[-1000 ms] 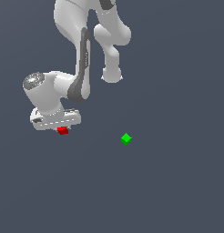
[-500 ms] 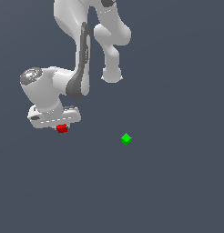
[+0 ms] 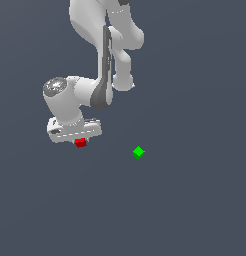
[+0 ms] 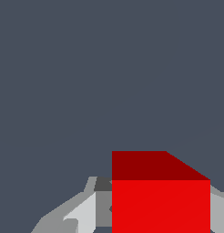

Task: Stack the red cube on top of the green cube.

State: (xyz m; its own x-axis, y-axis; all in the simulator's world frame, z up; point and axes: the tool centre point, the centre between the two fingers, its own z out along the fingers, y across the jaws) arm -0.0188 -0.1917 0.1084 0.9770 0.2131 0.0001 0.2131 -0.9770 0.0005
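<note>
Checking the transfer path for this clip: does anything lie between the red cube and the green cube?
Nothing visible does. The red cube sits between the fingers of the gripper, and the floor from there to the green cube, toward the exterior view's right, shows nothing else on it.

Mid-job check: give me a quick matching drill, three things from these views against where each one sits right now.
Things:
1. red cube
2. green cube
3. gripper

Places or states:
A. alone on the floor, toward the exterior view's right, nothing touching it
B. between the fingers, filling the near part of the wrist view
C. just under the white hand, around a cube

Pairs: 1-B, 2-A, 3-C
</note>
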